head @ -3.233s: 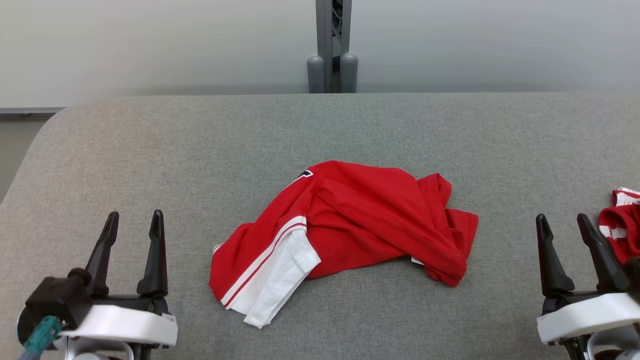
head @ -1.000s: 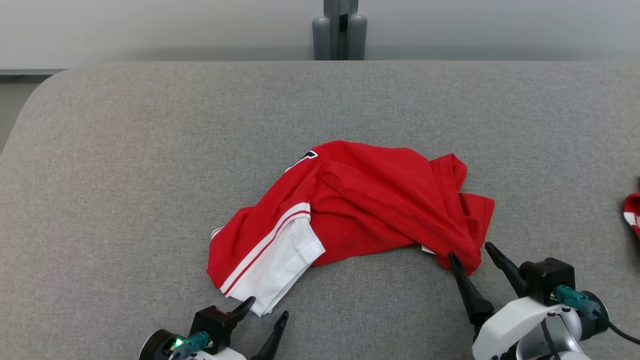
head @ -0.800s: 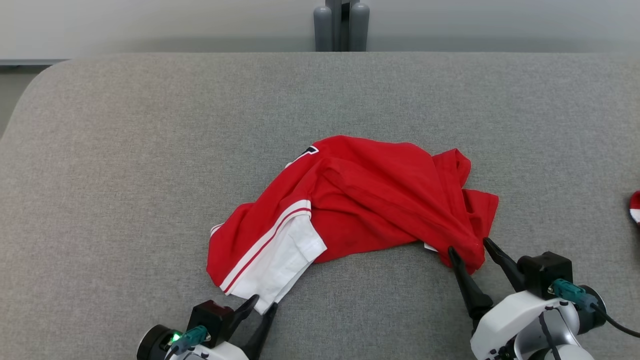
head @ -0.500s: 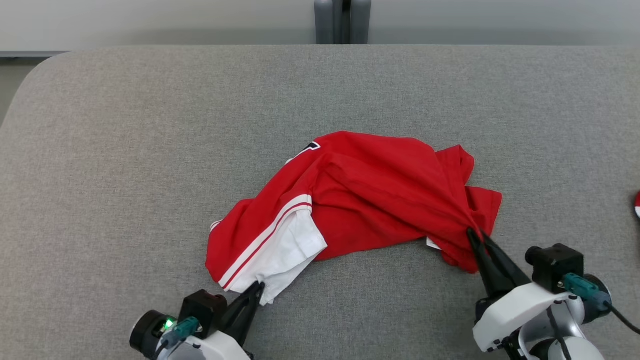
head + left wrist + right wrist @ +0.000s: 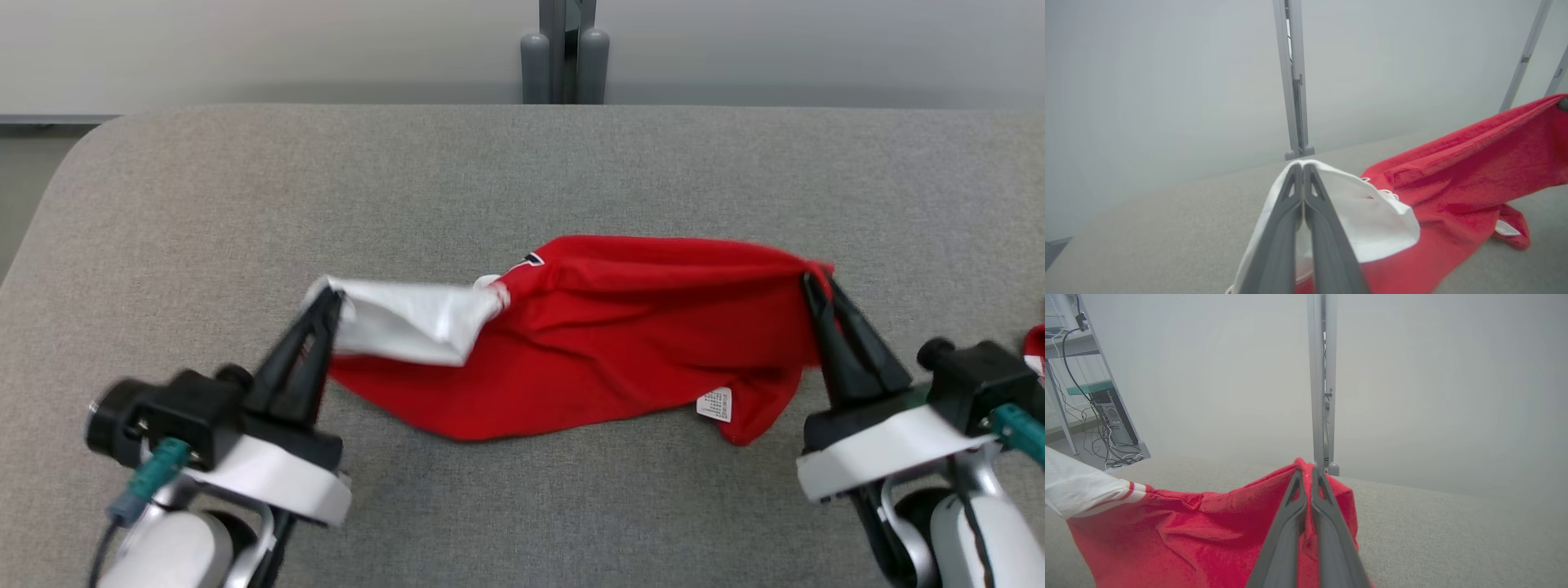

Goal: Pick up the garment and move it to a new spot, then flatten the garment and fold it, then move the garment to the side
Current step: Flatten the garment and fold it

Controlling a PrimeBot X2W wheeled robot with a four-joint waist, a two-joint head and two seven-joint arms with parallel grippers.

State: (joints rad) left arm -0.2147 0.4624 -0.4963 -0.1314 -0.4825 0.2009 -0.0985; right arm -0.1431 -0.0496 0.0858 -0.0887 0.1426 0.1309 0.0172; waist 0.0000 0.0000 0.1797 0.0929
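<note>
The garment [image 5: 604, 335] is a red shirt with a white, red-striped sleeve. It hangs stretched between both grippers above the grey table [image 5: 490, 180], its lower edge and a white label sagging toward the surface. My left gripper [image 5: 329, 298] is shut on the white sleeve end [image 5: 1372, 216]; in the left wrist view its tips [image 5: 1303, 166] pinch the white cloth. My right gripper [image 5: 816, 273] is shut on the red corner, and the right wrist view shows its tips [image 5: 1306, 470] clamped on red fabric [image 5: 1180, 531].
Another red and white cloth [image 5: 1035, 347] peeks in at the right edge of the table. A grey post [image 5: 563, 51] stands behind the table's far edge. A shelf with cables [image 5: 1094, 416] shows at the left of the right wrist view.
Both grippers closed on the garment's ends, then lifted and pulled apart, so the crumpled shirt now hangs stretched between them. The camera view has also shifted.
</note>
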